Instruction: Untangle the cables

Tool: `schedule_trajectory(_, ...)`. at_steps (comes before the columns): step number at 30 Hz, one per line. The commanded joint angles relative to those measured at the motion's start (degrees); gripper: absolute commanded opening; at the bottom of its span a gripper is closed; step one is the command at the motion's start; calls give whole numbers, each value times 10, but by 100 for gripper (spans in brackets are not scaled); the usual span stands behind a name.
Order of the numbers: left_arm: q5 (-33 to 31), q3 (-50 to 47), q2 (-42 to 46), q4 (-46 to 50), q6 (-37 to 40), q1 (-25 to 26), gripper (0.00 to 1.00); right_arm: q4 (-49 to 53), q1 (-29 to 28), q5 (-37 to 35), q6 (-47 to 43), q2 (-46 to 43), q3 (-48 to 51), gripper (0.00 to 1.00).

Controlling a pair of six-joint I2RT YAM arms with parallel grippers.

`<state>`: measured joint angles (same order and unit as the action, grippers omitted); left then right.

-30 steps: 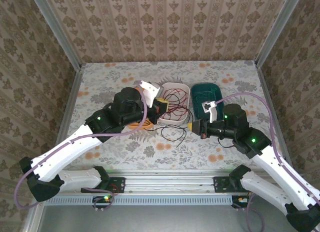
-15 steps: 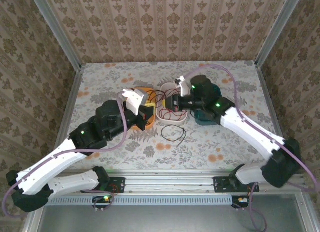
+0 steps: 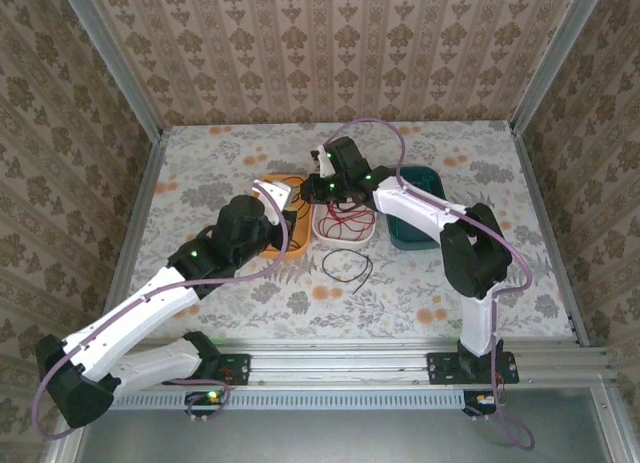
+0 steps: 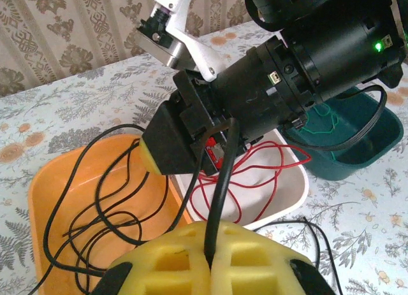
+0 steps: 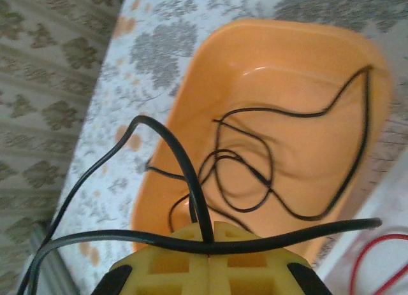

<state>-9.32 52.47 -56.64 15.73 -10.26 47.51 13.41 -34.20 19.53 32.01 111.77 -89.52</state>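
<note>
Left claw (image 4: 209, 255): yellow pads pressed together, clamped on the black cable (image 4: 220, 180), which enters the seam between them. From there the strand runs up and away to the right claw (image 4: 167, 156). Right claw (image 5: 209, 243), its own camera: pads together, one black strand going into the seam, a second lying across the pad tops from left to right. Reads as clamped on the black cable too. From above, the left claw (image 3: 297, 215) sits at the right edge of the orange tray (image 3: 272, 186). The right claw (image 3: 315, 188) is just beyond it, the right arm reaching in from the right across the white tray (image 3: 362, 238). The two claws are close together, near the line between the orange and white trays. More of the black cable lies in loose loops (image 5: 255, 174) inside the orange tray (image 5: 299, 27). A further black loop (image 3: 345, 268) lies on the desk (image 3: 400, 283) just near of the white tray; whether it joins the held strand, cannot tell. Red cable (image 4: 299, 156) is coiled in the white tray (image 4: 290, 199). Green cable (image 4: 319, 120) is in the teal tray (image 4: 366, 148), at the right of the row. Tray order left to right: orange, white, teal, set side by side.
</note>
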Motion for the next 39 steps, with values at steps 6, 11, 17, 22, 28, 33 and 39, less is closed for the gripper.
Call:
schedule_trajectory(6, 15, -25, 9, -69, -17, -4, 0, 36, -3, -167, -59, -63, -15, 1)
schedule_trajectory(11, -20, -48, 38, -73, -32, -4, 0, 25, -1, -180, -76, -94, -6, 1)
schedule_trajectory(17, -68, -81, 43, -30, -72, -13, 0, 94, -13, -181, -91, -47, -54, 1)
schedule_trajectory(22, -70, -134, 48, 1, -137, -31, 0, 148, -38, -161, -118, 8, -96, 1)
schedule_trajectory(28, -56, -220, 79, 17, -201, -60, 0, 240, -66, -125, -176, 83, -176, 2)
schedule_trajectory(33, -31, -255, 99, 22, -228, -85, 0, 283, -69, -95, -181, 134, -228, 2)
schedule_trajectory(39, -20, -243, 97, 28, -236, -101, 0, 333, -64, -64, -172, 213, -321, 4)
